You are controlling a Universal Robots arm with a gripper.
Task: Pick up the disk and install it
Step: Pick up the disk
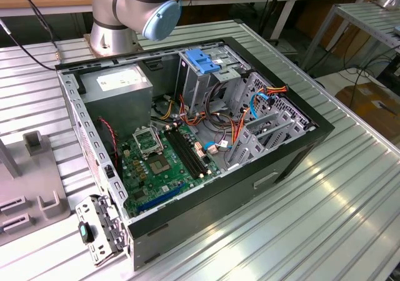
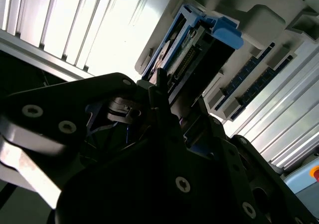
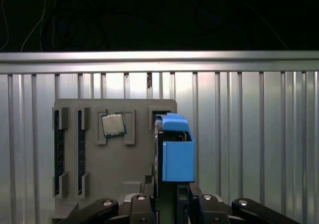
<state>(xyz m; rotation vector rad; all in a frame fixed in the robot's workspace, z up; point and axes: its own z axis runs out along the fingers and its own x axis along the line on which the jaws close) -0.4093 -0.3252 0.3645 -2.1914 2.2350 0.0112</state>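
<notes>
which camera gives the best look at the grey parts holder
The first wrist view: the grey holder faces the camera almost whole, slots and pockets plain. The second wrist view shows a slanted part; the exterior view shows a piece at its left edge.

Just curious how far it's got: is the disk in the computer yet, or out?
Out. In the first wrist view the disk is held in the gripper, above the grey holder.
</notes>
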